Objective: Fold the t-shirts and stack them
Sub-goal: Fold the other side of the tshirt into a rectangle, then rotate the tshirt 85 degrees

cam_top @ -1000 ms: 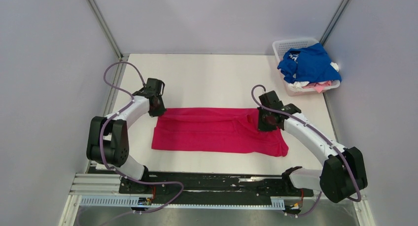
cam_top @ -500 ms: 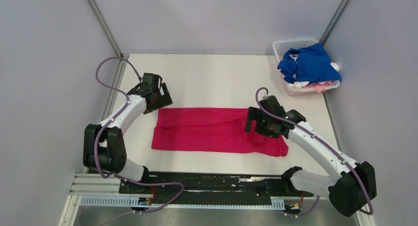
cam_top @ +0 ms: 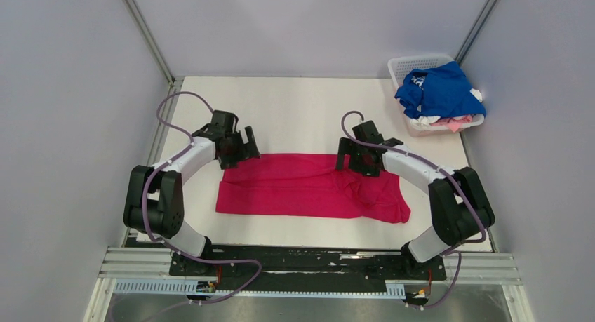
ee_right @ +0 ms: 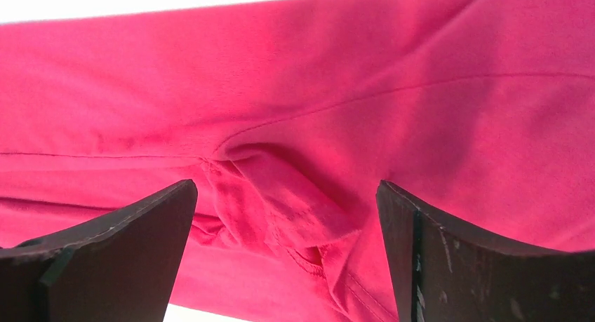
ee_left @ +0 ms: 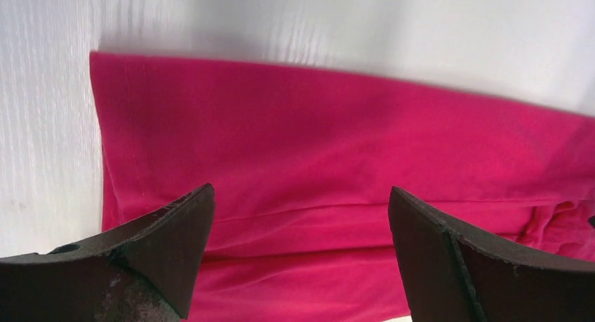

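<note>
Magenta t-shirt (cam_top: 309, 185): lies folded into a long band across the middle of the surface (cam_top: 295, 108), wrinkled toward its right end. Left gripper (ee_left: 300, 196): jaws spread wide, nothing held, over the shirt's left end. Right gripper (ee_right: 285, 189): jaws wide, empty, over a bunched seam. Blue t-shirt (cam_top: 442, 90): heaped in the basket (cam_top: 401, 64), far right corner.

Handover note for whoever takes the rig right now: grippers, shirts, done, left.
Left gripper: open, empty, over the red shirt's far left corner.
Right gripper: open, empty, over a bunched seam toward its right end.
Red shirt: flat on the table, folded into a long strip.
Blue shirt atop other shirts: heaped in the basket, far right corner.
Done: first fold of red, it seems.
Left: finish red, fold the rest, stack.
</note>
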